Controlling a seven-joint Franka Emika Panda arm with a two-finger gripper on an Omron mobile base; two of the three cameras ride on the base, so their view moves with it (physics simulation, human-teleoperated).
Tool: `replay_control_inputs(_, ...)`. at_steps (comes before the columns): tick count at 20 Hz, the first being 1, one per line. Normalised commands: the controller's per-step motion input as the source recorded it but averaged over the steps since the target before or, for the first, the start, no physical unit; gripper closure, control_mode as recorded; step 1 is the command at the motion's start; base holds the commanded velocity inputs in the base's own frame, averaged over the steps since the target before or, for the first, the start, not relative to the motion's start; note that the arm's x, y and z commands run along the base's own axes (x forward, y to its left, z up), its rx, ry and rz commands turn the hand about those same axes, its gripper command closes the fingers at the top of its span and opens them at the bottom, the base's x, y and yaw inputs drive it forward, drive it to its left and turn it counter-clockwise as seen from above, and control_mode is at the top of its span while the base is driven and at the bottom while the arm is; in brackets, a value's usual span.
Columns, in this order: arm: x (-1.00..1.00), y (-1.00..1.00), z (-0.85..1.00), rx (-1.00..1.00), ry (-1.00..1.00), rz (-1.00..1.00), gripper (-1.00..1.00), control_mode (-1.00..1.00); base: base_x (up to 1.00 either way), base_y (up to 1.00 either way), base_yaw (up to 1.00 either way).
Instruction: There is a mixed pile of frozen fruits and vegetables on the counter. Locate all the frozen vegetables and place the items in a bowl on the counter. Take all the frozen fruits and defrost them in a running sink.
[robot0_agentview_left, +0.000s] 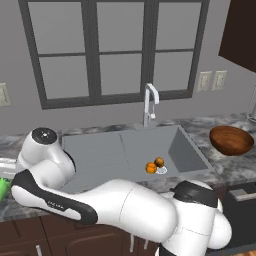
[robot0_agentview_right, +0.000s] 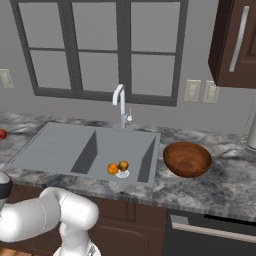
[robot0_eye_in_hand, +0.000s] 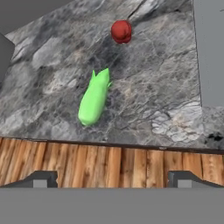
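I hold the gripper (robot0_eye_in_hand: 112, 178) wide open with nothing between its tips, above the counter's (robot0_eye_in_hand: 52, 74) front edge. The green vegetable (robot0_eye_in_hand: 93, 99) lies on the counter ahead of the tips, a little to the left in the hand view, its long axis almost along my approach and leaning slightly. The red ball (robot0_eye_in_hand: 121, 31) sits beyond its pointed end, apart from it. I judge the height above it hard to read. Both orange fruits (robot0_agentview_right: 118, 167) rest in the sink (robot0_agentview_right: 75, 145) by the drain; the bowl (robot0_agentview_right: 187, 159) right of the sink looks empty.

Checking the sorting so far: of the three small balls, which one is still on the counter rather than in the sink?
The red ball, lying on the marbled counter beyond the green pointed piece. The bright orange ball and brownish orange ball sit by the sink drain.
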Motion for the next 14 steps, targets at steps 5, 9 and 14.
replay_control_inputs(5, 0.29, 0.19, -0.27, -0.01, 0.02, 0.00, -1.00, -1.00, 0.00, 0.00, 0.00)
replay_control_inputs(9, 0.34, 0.31, -0.27, -0.02, 0.04, 0.00, -1.00, -1.00, 0.00, 0.00, 0.00)
replay_control_inputs(14, 0.33, 0.34, -0.24, -0.01, 0.04, 0.00, -1.00, -1.00, 0.00, 0.00, 0.00)
